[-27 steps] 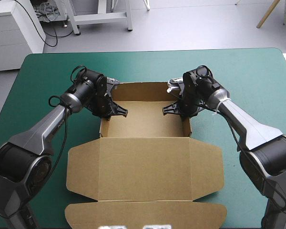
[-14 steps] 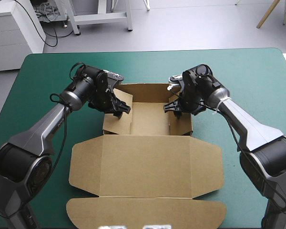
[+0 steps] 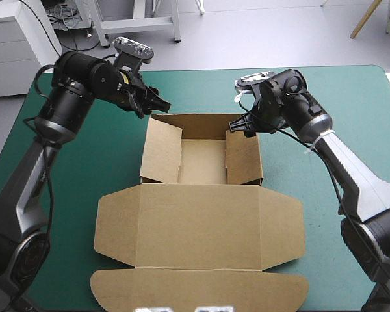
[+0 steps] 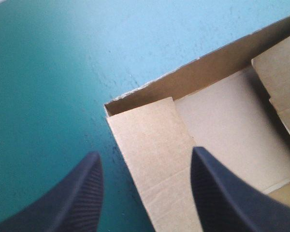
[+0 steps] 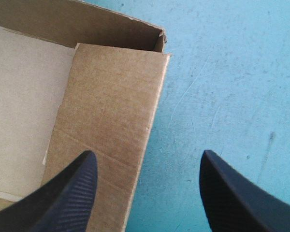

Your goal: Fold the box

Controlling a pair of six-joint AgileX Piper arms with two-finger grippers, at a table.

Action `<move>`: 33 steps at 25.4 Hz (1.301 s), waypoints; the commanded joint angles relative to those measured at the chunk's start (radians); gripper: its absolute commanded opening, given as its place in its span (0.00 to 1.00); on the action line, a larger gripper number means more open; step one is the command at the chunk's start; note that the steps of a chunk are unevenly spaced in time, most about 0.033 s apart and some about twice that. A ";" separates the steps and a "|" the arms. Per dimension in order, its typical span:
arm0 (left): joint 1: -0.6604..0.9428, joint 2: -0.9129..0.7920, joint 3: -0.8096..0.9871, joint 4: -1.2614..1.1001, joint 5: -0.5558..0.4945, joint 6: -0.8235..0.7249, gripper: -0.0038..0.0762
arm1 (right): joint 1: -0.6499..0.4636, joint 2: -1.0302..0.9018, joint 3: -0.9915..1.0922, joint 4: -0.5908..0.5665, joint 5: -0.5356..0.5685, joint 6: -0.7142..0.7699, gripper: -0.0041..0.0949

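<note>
Now brown box (image 3: 201, 162) an open tray, side walls up, lid flat; both arms' jaws spread.

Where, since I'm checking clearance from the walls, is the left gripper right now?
In the high view, the left gripper hovers open over the far left corner of the box.

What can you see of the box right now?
The box is plain brown board, half formed: an open tray, far wall upright, both side flaps leaning inward, not tucked. Its lid lies flat toward the table's near edge, tabs spread. It rests on the teal-green cover. The left gripper and right gripper hang open over its far corners, not touching it.
</note>
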 commanded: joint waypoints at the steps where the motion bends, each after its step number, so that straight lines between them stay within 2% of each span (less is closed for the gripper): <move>1: -0.004 -0.140 -0.032 0.004 0.048 0.021 0.17 | -0.001 -0.075 -0.031 -0.031 -0.020 -0.007 0.61; 2: -0.004 -0.177 -0.030 0.004 0.048 0.032 0.04 | -0.006 -0.075 -0.027 -0.028 -0.020 -0.007 0.61; 6: -0.004 -0.257 -0.003 0.000 0.048 0.043 0.04 | -0.044 -0.063 0.038 -0.010 -0.020 0.028 0.61; 9: -0.004 -0.381 0.126 0.000 0.048 0.070 0.04 | -0.085 -0.037 0.121 0.127 -0.021 0.023 0.61; 13: -0.004 -0.514 0.333 0.000 0.034 0.077 0.04 | -0.088 -0.015 0.136 0.180 -0.024 -0.007 0.61; 19: -0.004 -0.669 0.583 0.000 -0.054 0.093 0.04 | -0.088 -0.013 0.136 0.192 -0.032 -0.009 0.61; 28: -0.004 -0.920 0.999 0.000 -0.210 0.093 0.04 | -0.088 -0.006 0.138 0.255 -0.094 -0.075 0.45; 33: -0.004 -1.062 1.197 -0.019 -0.276 0.091 0.04 | -0.088 0.041 0.138 0.299 -0.081 -0.077 0.43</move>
